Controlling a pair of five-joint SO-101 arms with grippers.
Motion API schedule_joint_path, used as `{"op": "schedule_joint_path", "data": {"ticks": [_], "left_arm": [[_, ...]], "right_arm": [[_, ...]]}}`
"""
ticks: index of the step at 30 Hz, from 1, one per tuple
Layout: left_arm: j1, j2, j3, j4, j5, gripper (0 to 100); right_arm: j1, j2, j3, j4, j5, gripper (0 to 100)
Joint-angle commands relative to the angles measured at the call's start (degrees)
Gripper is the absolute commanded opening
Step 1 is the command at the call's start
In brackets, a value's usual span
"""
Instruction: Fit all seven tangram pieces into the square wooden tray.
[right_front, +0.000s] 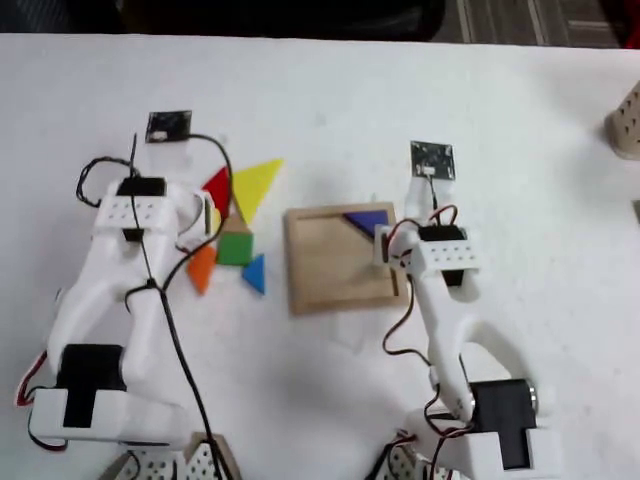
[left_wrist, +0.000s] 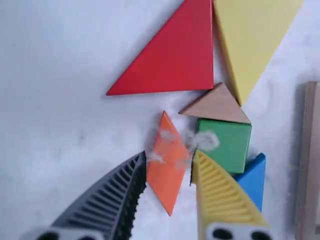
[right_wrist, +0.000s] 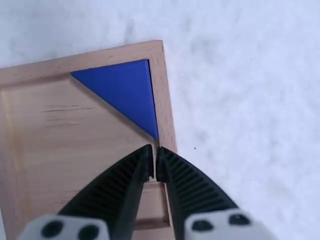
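Six loose pieces lie left of the square wooden tray (right_front: 330, 272): red triangle (right_front: 218, 188), yellow triangle (right_front: 255, 185), small tan triangle (left_wrist: 217, 104), green square (right_front: 235, 248), orange parallelogram (left_wrist: 167, 165) and light blue triangle (right_front: 255, 272). My left gripper (left_wrist: 168, 160) is open, its grey and yellow fingers close on either side of the orange parallelogram, which lies flat on the table. A dark blue triangle (right_wrist: 122, 90) sits in a far corner of the tray (right_wrist: 75, 140). My right gripper (right_wrist: 154, 151) is shut and empty, just over the tray's rim beside that triangle.
The white table has free room in front of the tray and to its right. A beige perforated object (right_front: 625, 125) stands at the far right edge. The tray's edge (left_wrist: 310, 150) lies close to the loose pieces.
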Motion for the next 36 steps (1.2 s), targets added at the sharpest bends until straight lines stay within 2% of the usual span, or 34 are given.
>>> {"op": "schedule_joint_path", "data": {"ticks": [1,4,9,17,21,25,30,32,36], "left_arm": [[1.1,-0.1,1.3,0.9,-5.1,18],[0.7,-0.1,3.4,0.1,-7.7,19],[0.4,-0.2,6.8,0.2,-13.0,29],[-3.3,2.2,7.2,-6.1,-21.1,30],[-3.3,7.0,1.8,-3.3,-21.5,30],[-3.3,13.4,-6.2,2.2,-25.1,30],[-3.0,18.6,-12.3,3.4,-25.4,30],[-3.0,18.8,-12.3,3.4,-25.6,26],[-2.8,19.0,-12.3,3.1,-25.6,6]], "right_arm": [[0.7,-2.6,-0.3,0.3,0.0,1.7],[0.7,-2.6,-0.3,0.3,0.0,1.7],[0.7,-2.6,-0.3,0.3,0.0,1.7],[0.7,-2.6,-0.2,0.3,0.0,1.7],[0.7,-2.6,-0.2,0.3,0.0,1.7],[0.7,-2.6,-0.2,0.3,0.0,1.7],[0.7,-2.5,-0.2,0.3,0.0,1.7],[0.7,-2.5,-0.2,0.3,0.0,1.7],[0.7,-2.5,-0.2,0.3,0.0,1.7]]}}
